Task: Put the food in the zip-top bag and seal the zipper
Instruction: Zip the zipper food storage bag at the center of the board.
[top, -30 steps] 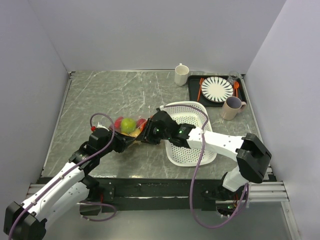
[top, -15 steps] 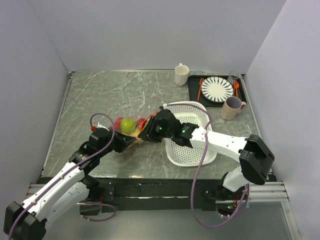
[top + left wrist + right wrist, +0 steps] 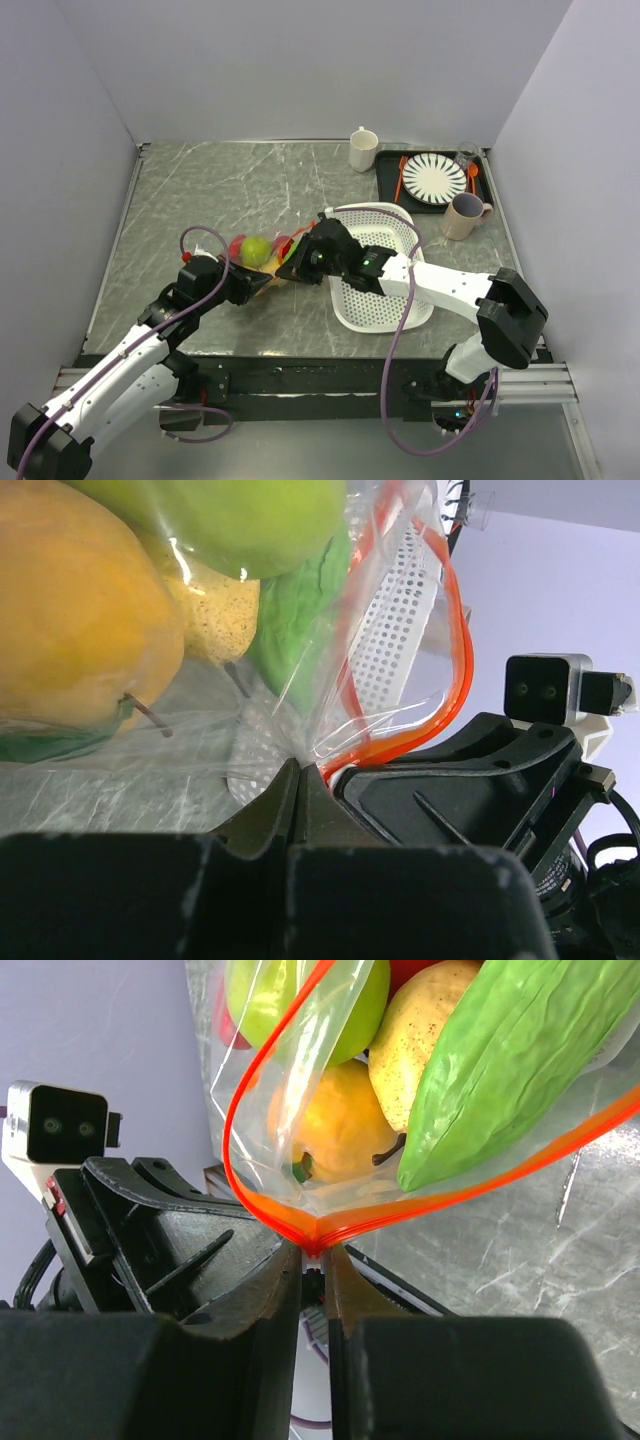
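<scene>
The zip-top bag (image 3: pixel 262 252) lies on the table between my two grippers, its mouth still gaping. Inside it is the food: a green ball (image 3: pixel 300 1000), an orange ball (image 3: pixel 70 610), a yellow fruit (image 3: pixel 420 1040) and a green cucumber (image 3: pixel 510 1070). My left gripper (image 3: pixel 300 767) is shut on the clear plastic at the bag's corner. My right gripper (image 3: pixel 315 1252) is shut on the end of the orange-red zipper (image 3: pixel 500 1182), with the white slider (image 3: pixel 314 1263) between its jaws. From above, the left gripper (image 3: pixel 257 282) and right gripper (image 3: pixel 290 269) almost touch.
A white perforated basket (image 3: pixel 345 318) stands under my right forearm. At the back right, a black tray (image 3: pixel 386 180) carries a striped plate (image 3: pixel 433 178) and orange cutlery. A white mug (image 3: pixel 363 150) and a pink mug (image 3: pixel 463 216) stand close to the tray.
My right gripper's jaws have closed on the zipper's end. It has shifted slightly right, taking the bag's edge with it. The left arm has held still.
</scene>
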You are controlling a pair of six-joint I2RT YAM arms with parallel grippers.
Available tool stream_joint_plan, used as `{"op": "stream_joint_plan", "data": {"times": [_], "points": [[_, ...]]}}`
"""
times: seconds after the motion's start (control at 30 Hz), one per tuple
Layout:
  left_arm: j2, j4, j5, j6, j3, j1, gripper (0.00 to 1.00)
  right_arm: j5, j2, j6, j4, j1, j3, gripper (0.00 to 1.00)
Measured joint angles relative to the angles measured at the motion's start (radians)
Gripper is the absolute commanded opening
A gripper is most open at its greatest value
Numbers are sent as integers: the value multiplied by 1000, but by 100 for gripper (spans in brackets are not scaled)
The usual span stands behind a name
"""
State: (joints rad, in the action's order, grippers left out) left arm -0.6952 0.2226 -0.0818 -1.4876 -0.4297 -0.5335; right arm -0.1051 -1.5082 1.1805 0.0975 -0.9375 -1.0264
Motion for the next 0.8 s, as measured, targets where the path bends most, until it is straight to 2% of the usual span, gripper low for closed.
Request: {"op": "stream_joint_plan", "data": {"times": [0.07,0.17,0.2,0.33,0.5,0.8], "points": [[0,0,0,0,0,0,1,-2,0,1,-2,0,0,13],[0,-8,-4,0,5,0,8,-2,0,1,-2,0,0,11],[0,-17,-6,-1,10,0,15,-1,0,2,-3,0,0,11],[19,-42,-15,-14,34,0,25,-2,0,6,-9,1,6,11],[66,-61,-26,-29,56,0,28,-2,0,9,-12,2,6,11],[91,-127,-45,-79,111,0,28,-5,-1,10,-26,2,13,10]]}}
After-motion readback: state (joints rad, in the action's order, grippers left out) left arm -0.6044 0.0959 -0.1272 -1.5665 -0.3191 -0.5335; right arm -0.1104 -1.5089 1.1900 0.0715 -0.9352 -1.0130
